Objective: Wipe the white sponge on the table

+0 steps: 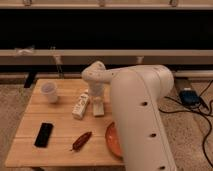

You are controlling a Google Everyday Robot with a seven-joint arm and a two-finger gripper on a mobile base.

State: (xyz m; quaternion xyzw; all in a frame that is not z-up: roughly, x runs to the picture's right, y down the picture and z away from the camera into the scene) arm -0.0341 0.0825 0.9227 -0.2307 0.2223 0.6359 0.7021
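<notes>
One blocky white sponge [99, 108] under gripper [97, 100]

gripper [98, 101] over small off-white sponge block [98, 108] mid light wooden plank table [30, 107]; labelled white bottle [80, 105] at its 9 o'clock, orange plate [111, 140] at 5

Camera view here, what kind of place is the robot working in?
Probably an indoor lab or test room. A light wooden table stands on speckled floor before dark windows, cables trail at the right, and unrelated items sit out: a white cup and a black phone. The tool is over the white sponge.
</notes>
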